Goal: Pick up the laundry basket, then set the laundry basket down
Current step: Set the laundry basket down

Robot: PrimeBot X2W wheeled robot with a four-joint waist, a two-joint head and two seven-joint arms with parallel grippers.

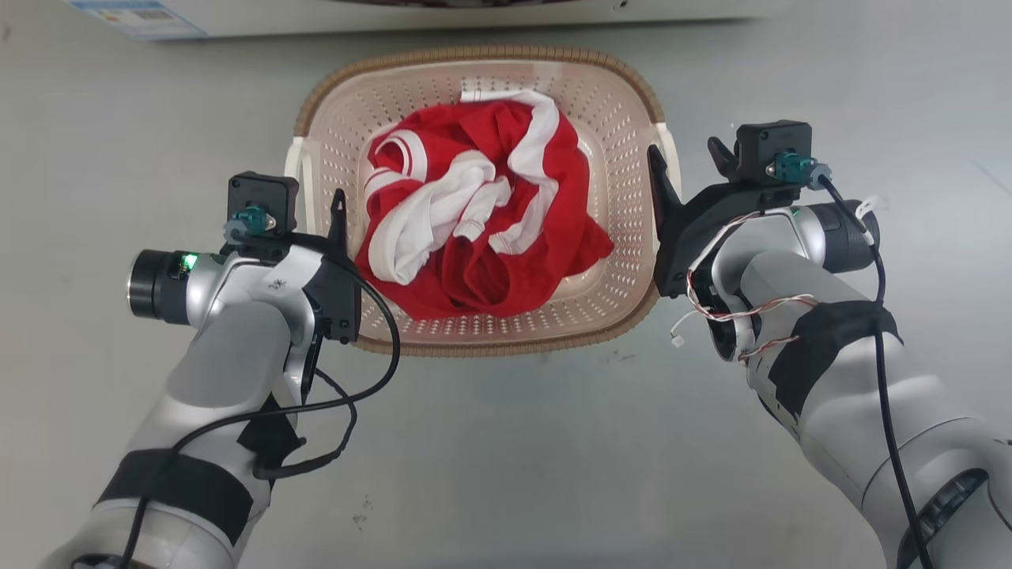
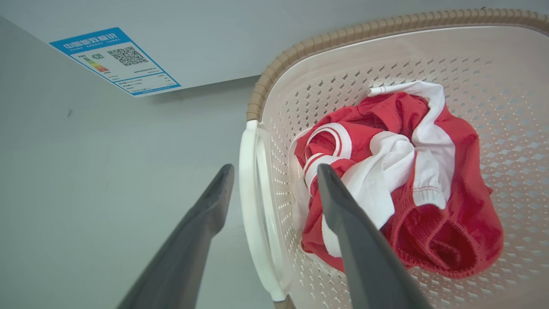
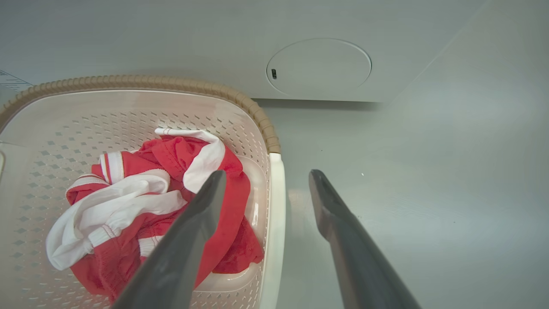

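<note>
the laundry basket (image 1: 474, 55) is not yet lifted: its handles (image 2: 248, 193) are straddled, ungripped, by the spread-open left fingers (image 2: 343, 223) and right fingers (image 3: 343, 240).

Cream laundry basket (image 1: 609, 118), upright, floor

The grey floor (image 1: 506, 474) is scuffed, evenly lit; beyond stands what looks like a white appliance (image 1: 395, 20) with a blue label (image 2: 115, 61) and round cap (image 3: 318, 68).

Blue energy label (image 2: 115, 61) on white appliance (image 2: 257, 38): 中国能效标识, QR code.
</note>
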